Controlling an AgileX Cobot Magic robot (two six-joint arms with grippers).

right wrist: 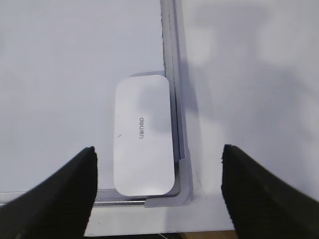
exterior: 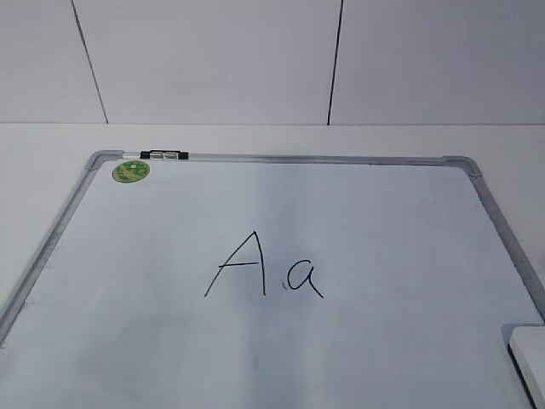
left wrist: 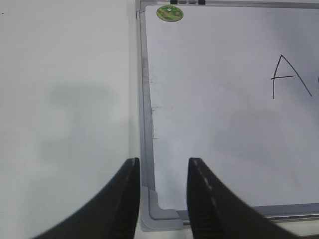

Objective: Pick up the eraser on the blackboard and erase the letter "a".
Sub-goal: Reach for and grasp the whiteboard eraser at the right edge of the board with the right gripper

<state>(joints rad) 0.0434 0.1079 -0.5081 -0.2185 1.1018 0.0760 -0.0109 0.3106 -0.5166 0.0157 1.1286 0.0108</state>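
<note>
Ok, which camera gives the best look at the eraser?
The right wrist view. The eraser shows whole there, lying flat in the blackboard's near corner against the frame, lettering visible. The exterior view catches only a cropped piece at its lower right edge, and the left wrist view shows none of it.

Showing handwritten capital "A" (exterior: 237, 264) and the letter "a" (exterior: 304, 279) on the blackboard (exterior: 383, 221), and grey "deli" lettering (right wrist: 141, 128) on the eraser (right wrist: 144, 135).
</note>
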